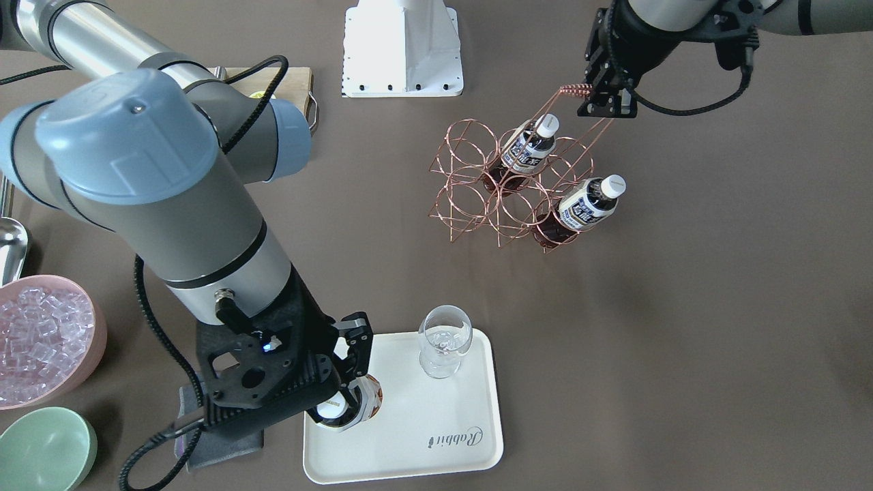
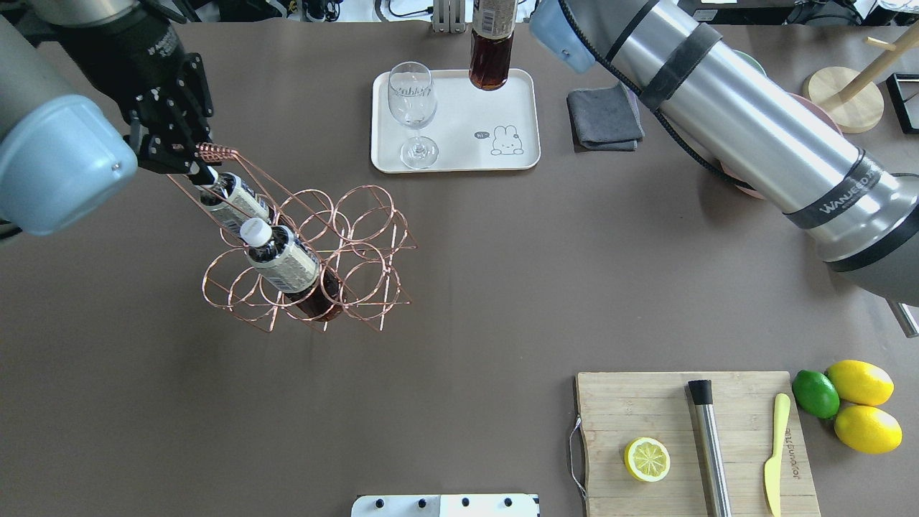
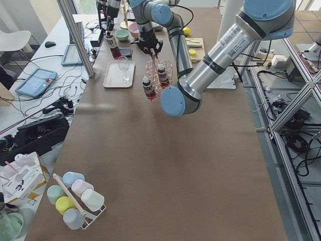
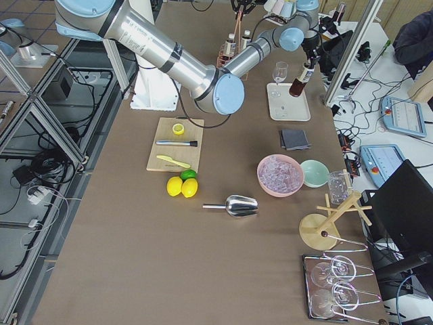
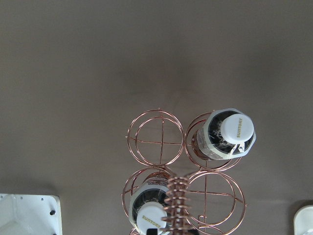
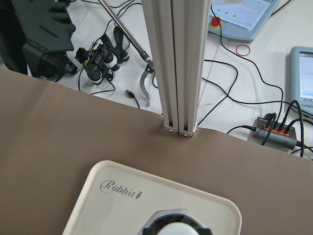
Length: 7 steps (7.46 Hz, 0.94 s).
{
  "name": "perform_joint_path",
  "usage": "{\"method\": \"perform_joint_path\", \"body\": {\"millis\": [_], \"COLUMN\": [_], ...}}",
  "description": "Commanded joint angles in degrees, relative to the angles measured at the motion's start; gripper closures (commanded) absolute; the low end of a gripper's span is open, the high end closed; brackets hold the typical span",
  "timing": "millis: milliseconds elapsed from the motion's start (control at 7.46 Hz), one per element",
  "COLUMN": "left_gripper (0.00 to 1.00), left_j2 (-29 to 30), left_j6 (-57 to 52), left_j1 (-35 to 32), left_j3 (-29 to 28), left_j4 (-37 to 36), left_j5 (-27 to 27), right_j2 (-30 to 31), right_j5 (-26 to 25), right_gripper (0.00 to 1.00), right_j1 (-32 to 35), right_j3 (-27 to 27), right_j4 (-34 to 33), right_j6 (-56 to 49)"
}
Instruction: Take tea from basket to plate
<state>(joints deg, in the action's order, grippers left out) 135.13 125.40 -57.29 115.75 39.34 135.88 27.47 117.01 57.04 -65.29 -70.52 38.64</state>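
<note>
My right gripper (image 1: 346,390) is shut on a tea bottle (image 2: 491,54) with dark liquid, held upright at the plate (image 2: 459,147), a cream tray with "Rabbit" script (image 1: 455,440). I cannot tell whether the bottle's base touches the tray. In the right wrist view the bottle's white cap (image 6: 178,230) sits low over the plate (image 6: 122,205). The copper wire basket (image 2: 359,248) hangs above the table with two more tea bottles (image 2: 283,262) (image 2: 240,203) in its cells. At the basket's tall handle (image 1: 576,88), my left gripper (image 1: 603,102) is shut on the coiled top.
A wine glass (image 2: 413,108) stands on the plate beside the held bottle. A grey cloth (image 2: 603,118) lies right of the plate. The cutting board (image 2: 632,402) with lemon half, muddler and knife is near the robot. A pink ice bowl (image 1: 41,337) and a green bowl (image 1: 44,447) sit by the right arm.
</note>
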Motion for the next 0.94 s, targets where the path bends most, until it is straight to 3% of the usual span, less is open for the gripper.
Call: {"method": "perform_joint_path", "body": {"millis": [0, 536, 805], "left_gripper": [1.00, 1.00, 1.00], "left_j2": [-1.4, -14.9, -17.3], "left_j6": [-14.9, -40.1, -48.6], "left_j1": [-6.2, -14.9, -17.2], "left_j3": [-0.4, -0.8, -4.7], "left_j4": [-7.8, -9.7, -9.1], "left_j5": [-0.6, -6.8, -7.1], "right_j2": [-1.4, 0.8, 3.8], "right_j5": [-3.4, -8.8, -11.9], "right_gripper": [1.00, 1.00, 1.00], "right_j1": [-3.4, -4.9, -5.8], "right_j3": [2.8, 2.4, 2.3], "right_j4": [2.4, 3.0, 8.5], "right_j6": [2.0, 1.8, 2.0]}}
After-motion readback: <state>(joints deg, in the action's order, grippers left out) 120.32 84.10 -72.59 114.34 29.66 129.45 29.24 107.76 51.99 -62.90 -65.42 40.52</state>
